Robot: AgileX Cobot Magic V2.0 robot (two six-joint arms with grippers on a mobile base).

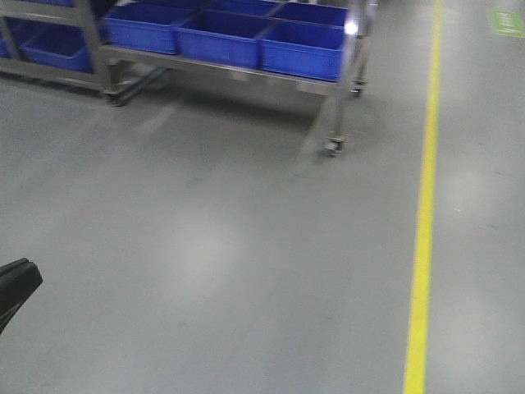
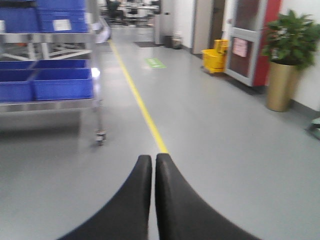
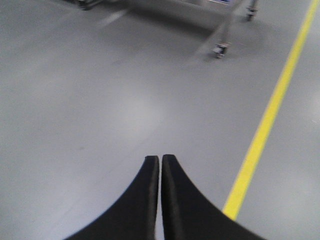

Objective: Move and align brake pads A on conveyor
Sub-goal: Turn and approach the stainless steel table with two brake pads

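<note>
Open-topped blue plastic bins [image 1: 221, 37], rectangular and smooth-walled, sit side by side on a wheeled steel rack [image 1: 340, 90]. The blur hides what they hold. In the left wrist view more of them fill two shelves, and one upper bin carries a white label [image 2: 62, 24]. A yellow plastic mop bucket [image 2: 214, 60] stands by a red-framed glass door [image 2: 248, 40]. Next to the door, a tall brass-coloured pot [image 2: 281, 85] holds a leafy green plant [image 2: 292, 32].

The smooth grey floor [image 1: 205, 246] has a dull sheen and a painted yellow line [image 1: 422, 246] running along it. A small swivel caster [image 3: 220, 49] supports the rack's leg.

The left hand [image 2: 153, 158] has its two curved matte-black fingers pressed together at the tips, with nothing between them. The right hand [image 3: 160, 159] is likewise closed to a hairline slit and grips nothing. Both hang over bare floor. A black rounded part [image 1: 16, 283] juts in at the front view's left edge, and I cannot tell which arm it belongs to.

No view shows the brake pads or the conveyor.
</note>
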